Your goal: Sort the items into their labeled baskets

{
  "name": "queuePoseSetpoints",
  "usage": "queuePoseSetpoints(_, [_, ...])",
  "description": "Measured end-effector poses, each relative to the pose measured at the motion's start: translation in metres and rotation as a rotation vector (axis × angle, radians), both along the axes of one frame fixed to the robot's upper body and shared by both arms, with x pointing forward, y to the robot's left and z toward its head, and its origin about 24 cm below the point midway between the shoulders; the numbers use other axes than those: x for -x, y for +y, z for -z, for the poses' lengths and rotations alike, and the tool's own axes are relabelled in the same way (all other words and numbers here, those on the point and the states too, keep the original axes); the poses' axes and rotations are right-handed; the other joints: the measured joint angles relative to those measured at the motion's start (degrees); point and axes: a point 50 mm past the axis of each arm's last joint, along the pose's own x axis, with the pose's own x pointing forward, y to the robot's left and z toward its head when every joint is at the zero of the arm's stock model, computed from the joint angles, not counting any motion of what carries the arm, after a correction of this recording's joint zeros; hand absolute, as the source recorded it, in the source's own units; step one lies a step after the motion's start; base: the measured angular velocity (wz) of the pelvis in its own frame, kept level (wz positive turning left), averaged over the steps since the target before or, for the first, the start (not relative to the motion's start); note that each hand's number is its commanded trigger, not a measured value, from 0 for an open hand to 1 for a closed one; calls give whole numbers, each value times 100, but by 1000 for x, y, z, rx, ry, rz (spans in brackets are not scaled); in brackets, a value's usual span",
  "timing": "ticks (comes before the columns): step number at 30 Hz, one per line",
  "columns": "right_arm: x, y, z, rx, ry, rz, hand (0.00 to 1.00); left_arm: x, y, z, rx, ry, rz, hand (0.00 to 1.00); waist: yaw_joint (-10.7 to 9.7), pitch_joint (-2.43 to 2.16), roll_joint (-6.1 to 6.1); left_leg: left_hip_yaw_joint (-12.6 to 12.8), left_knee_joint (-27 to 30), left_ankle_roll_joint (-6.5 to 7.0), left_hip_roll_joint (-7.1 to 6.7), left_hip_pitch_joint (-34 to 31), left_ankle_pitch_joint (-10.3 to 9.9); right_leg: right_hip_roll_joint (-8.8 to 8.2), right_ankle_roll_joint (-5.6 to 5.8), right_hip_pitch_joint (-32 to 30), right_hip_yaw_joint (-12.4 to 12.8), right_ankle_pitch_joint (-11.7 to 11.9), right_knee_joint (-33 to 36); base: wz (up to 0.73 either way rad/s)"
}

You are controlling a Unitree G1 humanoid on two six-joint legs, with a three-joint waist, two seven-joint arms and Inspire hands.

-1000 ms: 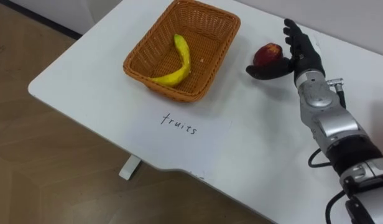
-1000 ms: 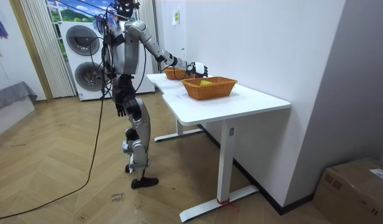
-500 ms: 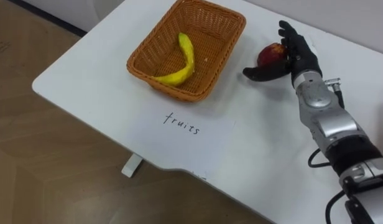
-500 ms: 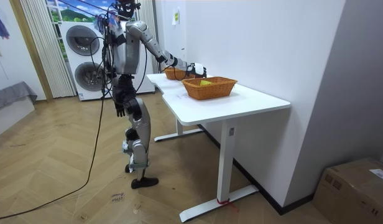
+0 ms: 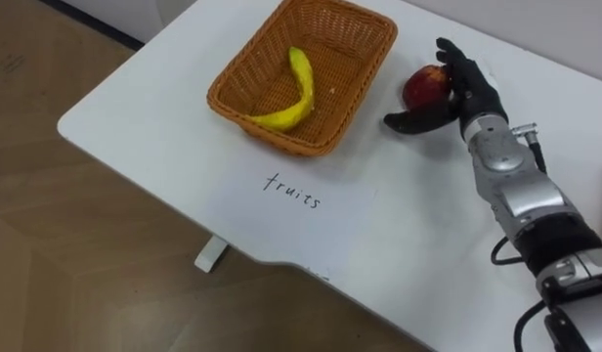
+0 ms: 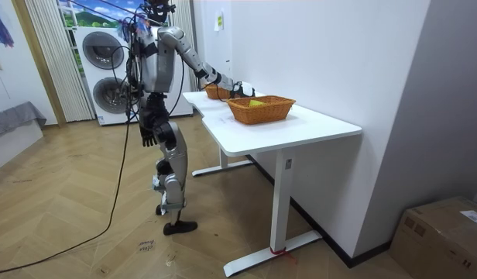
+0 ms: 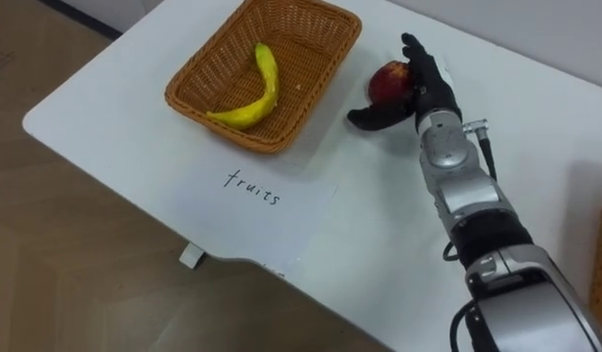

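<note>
A red apple [image 5: 425, 84] lies on the white table [image 5: 135, 117], just right of the wicker fruit basket [image 5: 223, 98]. My right hand [image 5: 469, 90] is open against the apple's right side. Its fingers are straight along the apple and the thumb reaches out under the near side. A yellow banana [image 5: 299, 93] lies curved inside the basket. In the room view the robot stands at the table's far end with its right arm stretched over the top. Its left hand [image 6: 148, 140] hangs by its side.
A paper sheet with a handwritten label [image 5: 293, 191] lies in front of the basket, near the table's front edge. In the room view a second wicker basket [image 6: 260, 109] stands further along the table, with something yellow-green in it. Washing machines [image 6: 99, 74] stand behind the robot.
The whole picture has shifted a little to the right. My right hand has drawn in closer against the apple, and the gap between apple and basket looks slightly narrower.
</note>
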Motion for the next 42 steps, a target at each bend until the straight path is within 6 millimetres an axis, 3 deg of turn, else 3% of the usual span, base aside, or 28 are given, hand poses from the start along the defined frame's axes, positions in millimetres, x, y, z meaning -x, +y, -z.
queuePoseSetpoints(12, [-1, -1, 0, -87, 16, -15, 0, -2, -2, 0, 2, -7, 7, 0, -3, -1, 31, -11, 12, 0, 1, 25, 0, 5, 0, 51, -17, 7, -9, 0])
queuePoseSetpoints(19, [-1, -3, 0, -86, 24, -39, 0, 0, -2, 0, 4, -1, 7, 0, -3, -10, 133, -11, 16, -1, 2, 48, 0, 8, -2, 71, -14, 16, -9, 0])
queuePoseSetpoints(20, [-1, -3, 0, -86, 24, -41, 27, 2, -2, 0, 3, 3, 7, 0, -3, -10, 145, -10, 13, -1, 3, 57, 0, 9, -2, 78, -14, 16, -9, 0])
queuePoseSetpoints(21, [-1, -3, 0, -86, 25, -43, 82, 3, -2, 1, 3, 6, 7, 0, -3, -10, 150, -10, 11, -1, 3, 64, 0, 9, -2, 83, -13, 16, -9, 0])
queuePoseSetpoints(22, [-1, -4, 1, -86, 27, -44, 100, 4, -2, 1, 2, 11, 8, 0, -3, -12, 159, -10, 8, -1, 3, 76, 0, 10, -2, 94, -12, 16, -10, 0])
queuePoseSetpoints(33, [0, -19, -2, -81, 17, 2, 100, 5, -2, 1, 2, 13, 12, 0, -24, -17, 154, -7, 8, -4, -2, 84, 2, 17, -2, 106, -10, 16, -12, 0])
queuePoseSetpoints(42, [0, -15, 0, -56, 34, -29, 100, 5, -2, 1, 3, 13, 13, 0, -11, -40, 119, -5, 14, -2, -2, 84, 5, 7, -2, 112, -13, 15, -13, 0])
